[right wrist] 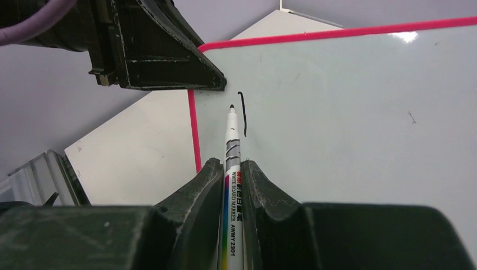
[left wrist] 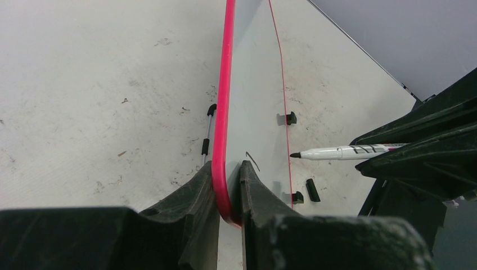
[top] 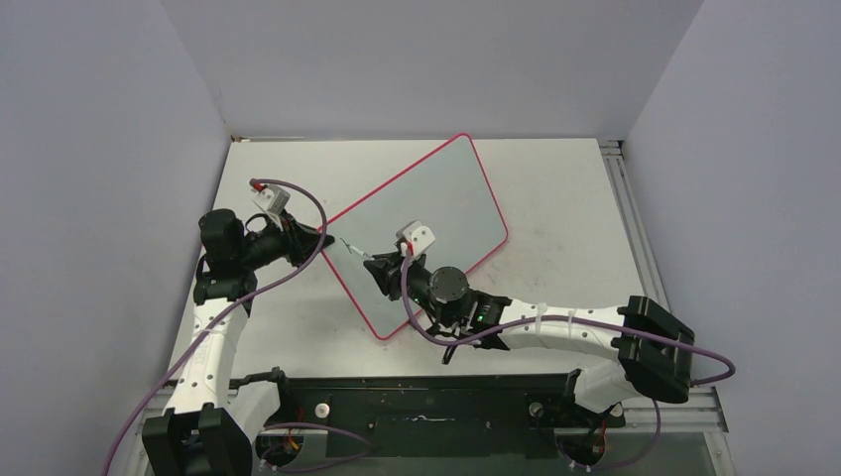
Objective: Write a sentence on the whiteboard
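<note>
The whiteboard (top: 426,198) stands skewed on the table, white with a pink-red rim. My left gripper (top: 325,241) (left wrist: 226,165) is shut on its left corner, one finger on each side of the rim (left wrist: 224,112). Held by my right gripper (top: 377,264) (right wrist: 231,163), a white whiteboard marker (right wrist: 232,140) (left wrist: 349,152) points its black tip at that corner. Of the sentence, only one short black stroke (right wrist: 243,112) (left wrist: 252,161) shows on the board (right wrist: 349,112), just right of the tip. Whether the tip touches the board I cannot tell.
A thin silver and black leg (left wrist: 208,132), seen beside the rim, props the board up on the scuffed table. Two small black feet (left wrist: 289,118) sit at the board's far rim, with a short black piece (left wrist: 313,190) on the table by them. Grey walls (top: 417,59) enclose the table.
</note>
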Tool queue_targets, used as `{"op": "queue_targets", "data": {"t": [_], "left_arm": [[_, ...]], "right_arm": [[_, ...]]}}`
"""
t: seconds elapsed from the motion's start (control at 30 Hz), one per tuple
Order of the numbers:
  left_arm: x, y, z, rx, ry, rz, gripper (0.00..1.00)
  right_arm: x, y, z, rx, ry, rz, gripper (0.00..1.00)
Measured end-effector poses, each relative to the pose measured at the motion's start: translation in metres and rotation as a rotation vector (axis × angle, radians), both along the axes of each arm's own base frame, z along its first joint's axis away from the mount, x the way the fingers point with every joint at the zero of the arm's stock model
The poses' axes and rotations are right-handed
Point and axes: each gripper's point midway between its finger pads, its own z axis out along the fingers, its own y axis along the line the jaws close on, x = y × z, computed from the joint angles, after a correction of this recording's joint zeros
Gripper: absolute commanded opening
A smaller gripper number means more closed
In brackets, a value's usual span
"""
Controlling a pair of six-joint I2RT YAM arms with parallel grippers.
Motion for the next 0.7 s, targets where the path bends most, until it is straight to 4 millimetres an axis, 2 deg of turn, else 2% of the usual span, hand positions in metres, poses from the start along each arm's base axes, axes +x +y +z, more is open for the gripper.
{"op": "queue_targets", "data": {"t": [0.27,0.7], "left_arm": [[0.0,0.0,0.0,0.0,0.0,0.0,0.0],[0.0,0.0,0.0,0.0,0.001,0.0,0.0]], "right_arm": [[0.006,0.01,0.023,0.021,-0.042,-0.002,0.05],[0.021,0.012,0.011,-0.027,-0.046,-0.019,0.05]]}}
